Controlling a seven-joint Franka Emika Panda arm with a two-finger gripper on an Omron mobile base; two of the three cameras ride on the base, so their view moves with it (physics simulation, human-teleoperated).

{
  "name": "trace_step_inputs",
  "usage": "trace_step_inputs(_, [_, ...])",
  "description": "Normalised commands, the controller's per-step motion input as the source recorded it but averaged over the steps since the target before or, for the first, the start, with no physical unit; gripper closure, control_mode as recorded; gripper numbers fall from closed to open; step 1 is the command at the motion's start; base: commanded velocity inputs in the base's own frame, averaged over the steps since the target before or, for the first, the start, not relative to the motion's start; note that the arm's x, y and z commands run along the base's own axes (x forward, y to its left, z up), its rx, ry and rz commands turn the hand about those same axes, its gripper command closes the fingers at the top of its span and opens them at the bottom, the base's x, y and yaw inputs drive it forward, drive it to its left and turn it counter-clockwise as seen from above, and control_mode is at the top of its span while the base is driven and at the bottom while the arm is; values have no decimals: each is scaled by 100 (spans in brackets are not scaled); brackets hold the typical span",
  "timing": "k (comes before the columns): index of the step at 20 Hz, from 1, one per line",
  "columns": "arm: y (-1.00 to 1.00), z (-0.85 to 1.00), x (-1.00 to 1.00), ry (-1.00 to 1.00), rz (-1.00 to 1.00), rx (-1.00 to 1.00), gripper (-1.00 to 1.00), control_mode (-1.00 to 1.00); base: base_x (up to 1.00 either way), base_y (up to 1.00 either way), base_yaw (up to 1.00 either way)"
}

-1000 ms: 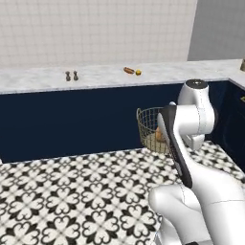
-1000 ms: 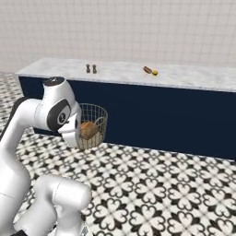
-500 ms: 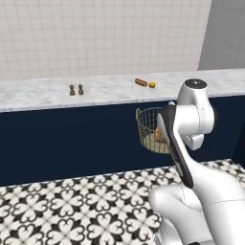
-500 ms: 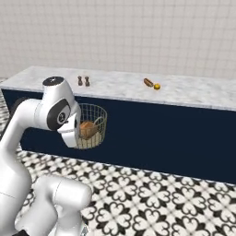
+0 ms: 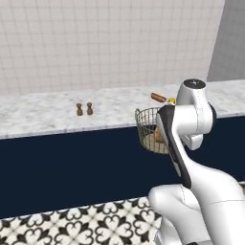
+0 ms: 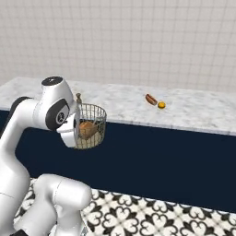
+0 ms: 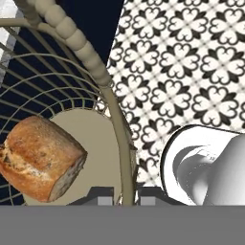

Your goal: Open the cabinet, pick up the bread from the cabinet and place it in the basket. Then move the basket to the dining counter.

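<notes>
My gripper (image 7: 125, 195) is shut on the rim of the brass wire basket (image 7: 117, 119), which hangs in the air in front of the dining counter's navy front. The golden-brown bread (image 7: 40, 158) lies on the basket's floor. From the base, the basket's rim sits just above the level of the marble dining counter (image 5: 48, 115) (image 6: 193, 113), with the bread (image 5: 158, 135) (image 6: 86, 130) showing through the mesh. My own arm covers the hand in both base views. The cabinet is out of view.
Two small brown shakers (image 5: 84, 109) stand on the counter to the left of the basket. A sausage-like item (image 6: 150, 99) and a small orange ball (image 6: 161, 105) lie on it to the right. Black-and-white patterned floor (image 7: 191, 72) lies below; a tiled wall backs the counter.
The whole scene has shifted: the base has driven closer to the counter, which now looms larger. The basket with the bread stays in my grip, unchanged relative to the arm.
</notes>
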Motion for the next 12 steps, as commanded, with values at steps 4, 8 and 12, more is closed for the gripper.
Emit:
trace_step_inputs(4, [0,0,0,0,0,0,100,100,100,4,-4])
trace_step_inputs(8, [0,0,0,0,0,0,100,100,95,36,-1])
trace_step_inputs(12, [0,0,0,0,0,0,100,100,76,40,5])
